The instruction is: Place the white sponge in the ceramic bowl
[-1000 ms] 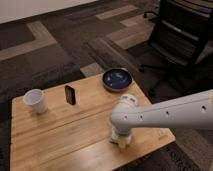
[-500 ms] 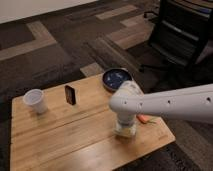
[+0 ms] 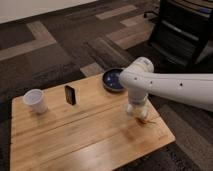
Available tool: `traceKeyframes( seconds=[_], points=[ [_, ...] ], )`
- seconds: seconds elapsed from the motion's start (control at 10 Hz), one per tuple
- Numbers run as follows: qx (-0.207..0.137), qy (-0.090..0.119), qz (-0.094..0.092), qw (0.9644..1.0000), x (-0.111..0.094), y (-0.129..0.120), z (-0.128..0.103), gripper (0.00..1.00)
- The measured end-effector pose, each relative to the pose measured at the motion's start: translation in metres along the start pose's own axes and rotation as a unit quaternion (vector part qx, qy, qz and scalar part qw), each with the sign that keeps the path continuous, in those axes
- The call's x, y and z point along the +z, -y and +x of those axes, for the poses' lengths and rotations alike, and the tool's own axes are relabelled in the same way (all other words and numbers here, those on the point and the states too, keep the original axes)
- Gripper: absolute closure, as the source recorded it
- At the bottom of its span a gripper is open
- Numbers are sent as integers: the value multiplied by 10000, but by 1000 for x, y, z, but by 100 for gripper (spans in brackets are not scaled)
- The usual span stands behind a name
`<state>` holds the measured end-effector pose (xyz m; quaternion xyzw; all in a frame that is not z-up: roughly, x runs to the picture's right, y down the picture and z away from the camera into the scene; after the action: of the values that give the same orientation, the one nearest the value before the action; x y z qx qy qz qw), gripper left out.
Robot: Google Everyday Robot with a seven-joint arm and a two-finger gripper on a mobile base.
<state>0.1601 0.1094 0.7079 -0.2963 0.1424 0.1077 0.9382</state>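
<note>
The dark blue ceramic bowl point(image 3: 113, 80) sits at the far right edge of the wooden table point(image 3: 75, 135). My white arm reaches in from the right and bends down. The gripper point(image 3: 136, 113) hangs well above the table's right side, a little in front of and to the right of the bowl. A pale whitish lump point(image 3: 134, 110) shows at the gripper's lower end. It may be the white sponge, but I cannot tell it apart from the gripper. No sponge lies elsewhere on the table.
A white round cup point(image 3: 35, 100) stands at the table's far left. A small black upright block point(image 3: 70, 94) stands between the cup and the bowl. A small orange thing point(image 3: 150, 121) lies by the gripper. A black office chair point(image 3: 182, 30) stands at the back right.
The arm has swung right and toward the far side of the table. The gripper has moved from the front middle-right toward the bowl and now sits a little higher.
</note>
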Motion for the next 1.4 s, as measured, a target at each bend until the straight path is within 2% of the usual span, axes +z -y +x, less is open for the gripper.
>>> traceKeyframes(
  seconds=[0.1,0.2,0.3,0.6,0.9,1.0,1.2,1.4],
  points=[
    [-16,-18,0,10000,0,0,0,100],
    [11,-143,91,9999,0,8,7,100],
    [117,-358,255,9990,-3,28,26,100],
    [11,-749,698,9948,-7,89,38,100],
    [-217,-636,1238,9900,-1,163,7,100],
    [-373,-567,1435,9873,-1,188,-12,100],
    [-764,-396,1629,9829,5,217,-50,100],
    [-1263,-171,1653,9780,21,236,-94,100]
  ],
)
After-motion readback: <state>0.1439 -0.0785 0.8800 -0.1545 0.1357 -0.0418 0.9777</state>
